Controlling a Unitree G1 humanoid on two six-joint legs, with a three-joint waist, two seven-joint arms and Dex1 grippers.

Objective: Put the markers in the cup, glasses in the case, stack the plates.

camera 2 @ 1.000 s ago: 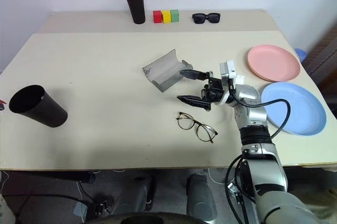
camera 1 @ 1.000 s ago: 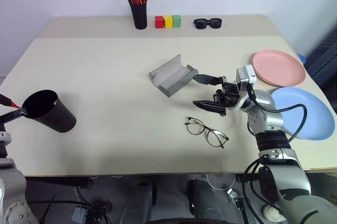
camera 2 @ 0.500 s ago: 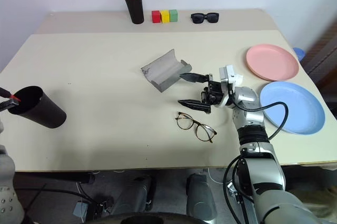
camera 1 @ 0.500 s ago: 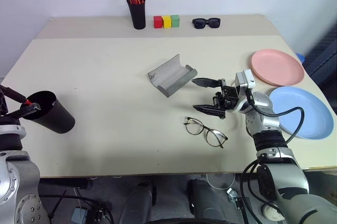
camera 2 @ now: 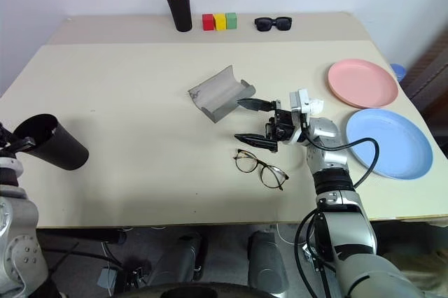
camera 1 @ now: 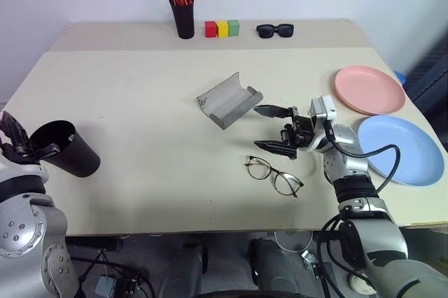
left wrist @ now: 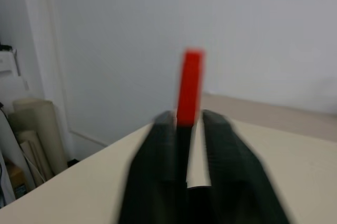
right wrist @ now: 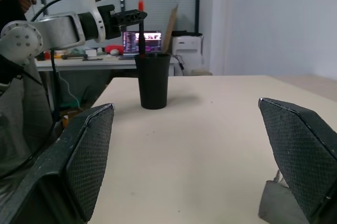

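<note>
Marker step's basically wrapping up: the left gripper (right wrist: 138, 16) sits over the black cup (camera 1: 65, 147) at the near left, red-capped marker (left wrist: 188, 87) standing between parted fingers. Can't tell if it's gripped. Right gripper (camera 1: 274, 129) hovers wide open and empty just above the wire-framed glasses (camera 1: 274, 175); they probably go next into the grey case (camera 1: 228, 100).

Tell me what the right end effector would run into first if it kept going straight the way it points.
Probably the black cup: the open right end effector looks across bare table straight at it. Depth is uncertain.
</note>
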